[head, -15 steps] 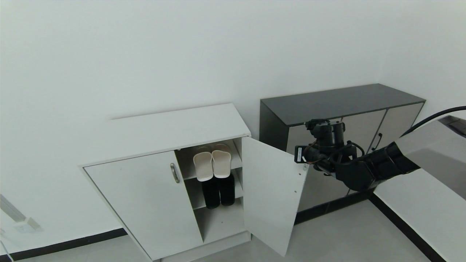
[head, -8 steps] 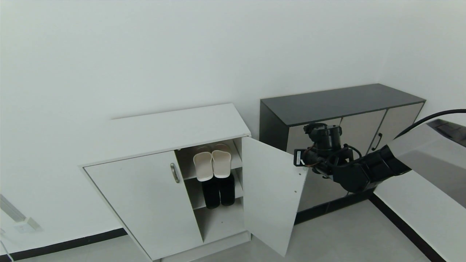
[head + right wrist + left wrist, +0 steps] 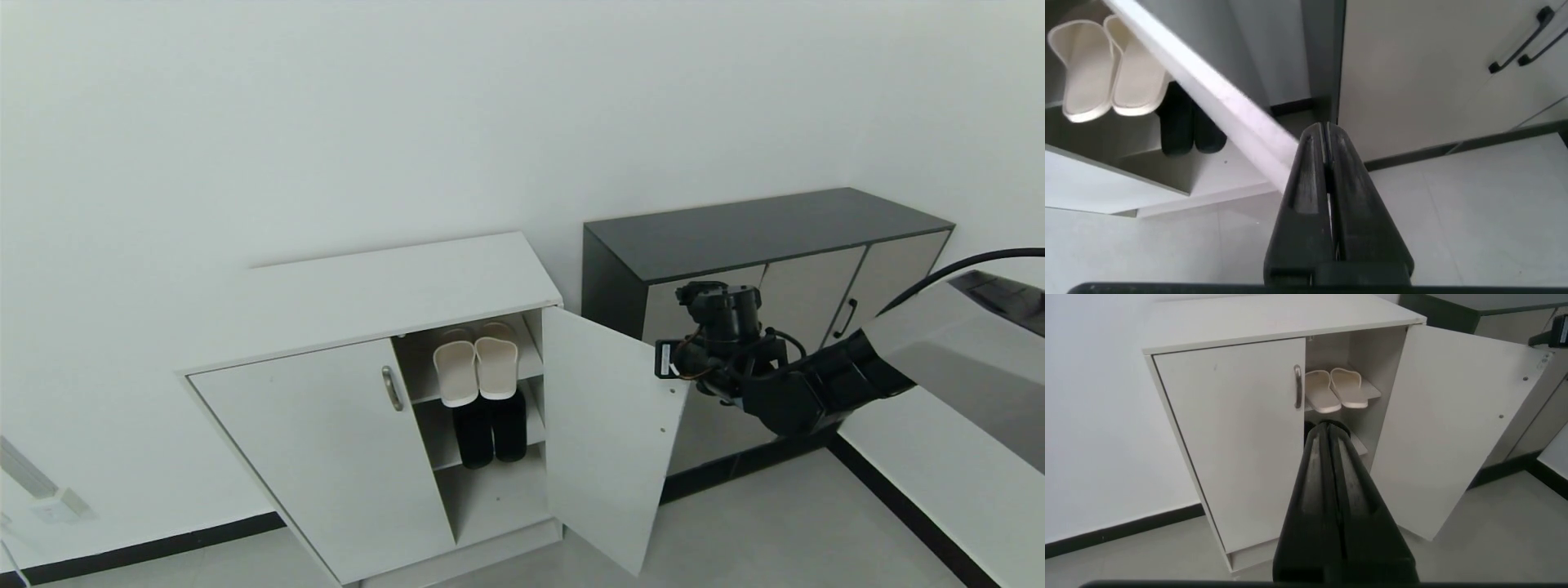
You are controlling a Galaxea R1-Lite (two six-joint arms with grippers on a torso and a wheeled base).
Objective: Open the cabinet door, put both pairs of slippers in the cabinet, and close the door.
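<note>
The white cabinet (image 3: pixel 392 286) stands against the wall with its left door (image 3: pixel 326 457) closed and its right door (image 3: pixel 608 425) swung open. White slippers (image 3: pixel 476 369) lie on the upper shelf, black slippers (image 3: pixel 490 433) on the shelf below. My right gripper (image 3: pixel 679 367) is shut and empty, pressed against the outer edge of the open door (image 3: pixel 1208 90). The right wrist view looks past its shut tip (image 3: pixel 1327 135) to the white slippers (image 3: pixel 1106 69) and the black slippers (image 3: pixel 1188 126). My left gripper (image 3: pixel 1327 433) is shut with nothing in it, in front of the cabinet's opening below the white slippers (image 3: pixel 1341 388).
A dark grey cabinet (image 3: pixel 759 224) with grey doors stands right behind the open door. A white wall (image 3: pixel 939 457) runs along the right side. The left door has a metal handle (image 3: pixel 393 388). Bare floor (image 3: pixel 775 539) lies in front of both cabinets.
My right arm has shifted a little downward, against the open door's outer edge. The door's free edge has moved only slightly. The slippers have not moved.
</note>
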